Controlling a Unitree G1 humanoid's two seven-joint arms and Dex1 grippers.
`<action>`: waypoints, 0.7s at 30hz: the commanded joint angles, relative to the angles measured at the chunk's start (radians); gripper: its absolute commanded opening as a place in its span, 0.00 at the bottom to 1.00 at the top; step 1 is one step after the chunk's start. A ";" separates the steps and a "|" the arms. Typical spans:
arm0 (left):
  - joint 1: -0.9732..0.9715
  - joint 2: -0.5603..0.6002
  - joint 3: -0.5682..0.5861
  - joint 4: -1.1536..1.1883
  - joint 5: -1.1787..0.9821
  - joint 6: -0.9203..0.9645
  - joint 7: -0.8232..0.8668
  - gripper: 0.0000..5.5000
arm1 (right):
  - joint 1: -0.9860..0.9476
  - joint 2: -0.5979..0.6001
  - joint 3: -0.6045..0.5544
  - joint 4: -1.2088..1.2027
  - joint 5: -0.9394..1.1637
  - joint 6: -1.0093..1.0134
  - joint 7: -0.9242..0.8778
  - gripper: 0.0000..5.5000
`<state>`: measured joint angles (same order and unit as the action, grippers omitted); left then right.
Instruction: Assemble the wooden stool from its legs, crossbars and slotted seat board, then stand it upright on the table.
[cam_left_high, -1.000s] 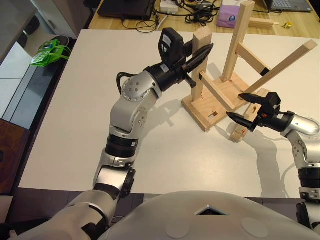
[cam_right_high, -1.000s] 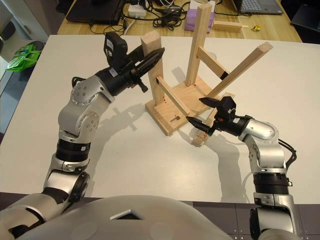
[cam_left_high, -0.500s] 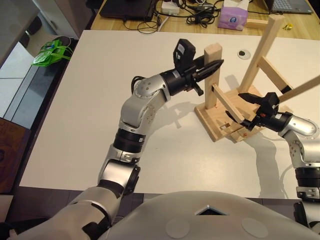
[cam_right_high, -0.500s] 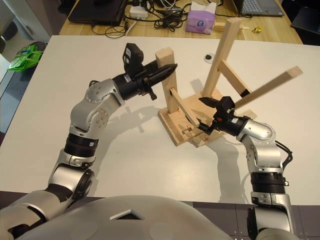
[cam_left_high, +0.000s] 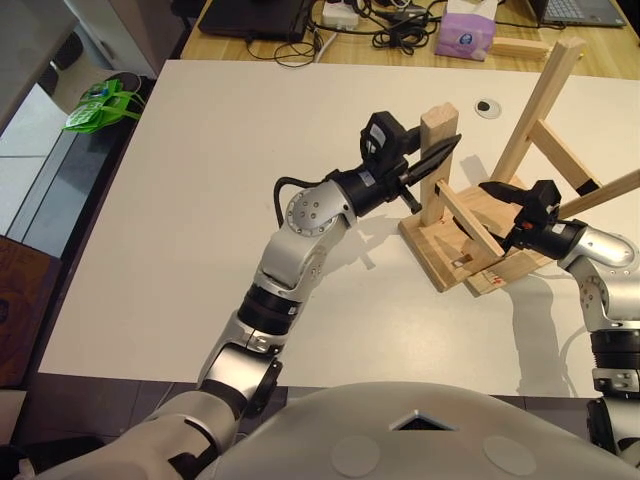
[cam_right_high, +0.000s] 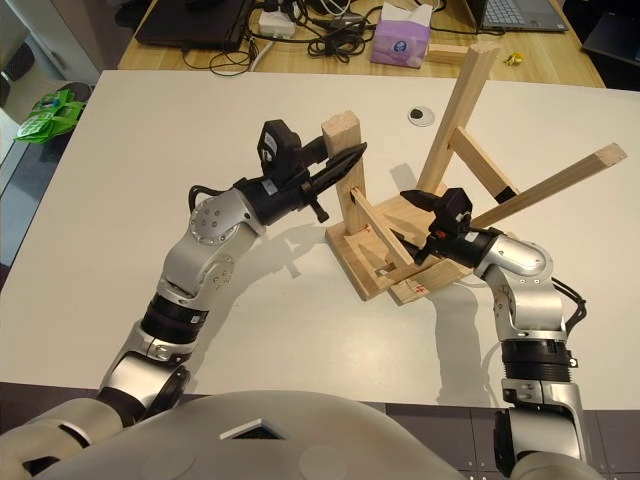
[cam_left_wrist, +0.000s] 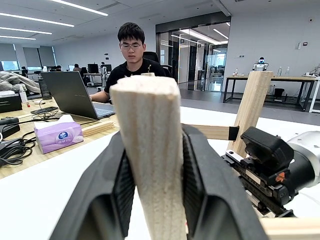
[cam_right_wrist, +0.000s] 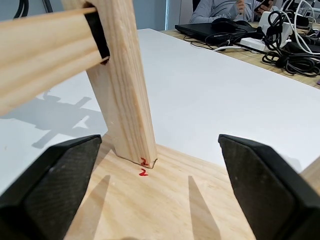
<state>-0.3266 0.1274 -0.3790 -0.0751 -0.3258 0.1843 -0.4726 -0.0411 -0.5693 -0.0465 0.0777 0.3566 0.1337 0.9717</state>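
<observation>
L gripper stays pinched on the near leg and has swung it twd the robot's right. The part-built stool has gone w/ it: seat board down by the table, legs up. R gripper, fingers spread wide, has hardly moved; the board has swung in under it. Looks not fully assembled, so prob. more than just the flip upright left.

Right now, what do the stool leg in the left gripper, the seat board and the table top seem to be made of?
The stool leg: pale bare wood, lengthwise grain showing, no gloss. The seat board: the same light wood, apparently unvarnished, with red marks. The table top: smooth matte white, perhaps laminate.
</observation>
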 joint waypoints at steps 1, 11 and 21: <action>0.121 0.170 0.006 0.065 0.144 0.133 0.025 0.19 | -0.004 -0.023 -0.019 0.003 -0.008 -0.011 0.001 0.79; 0.154 0.207 0.064 0.040 0.150 0.174 0.119 0.20 | -0.040 -0.021 -0.047 0.047 -0.028 -0.059 -0.036 0.79; 0.271 0.147 0.143 -0.020 0.162 0.271 0.376 0.20 | -0.028 -0.016 -0.051 0.039 -0.024 -0.069 -0.047 0.79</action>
<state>-0.2214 0.2311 -0.2165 -0.1944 -0.3022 0.2369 -0.1882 -0.0575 -0.5756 -0.0834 0.1276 0.3452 0.0708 0.9407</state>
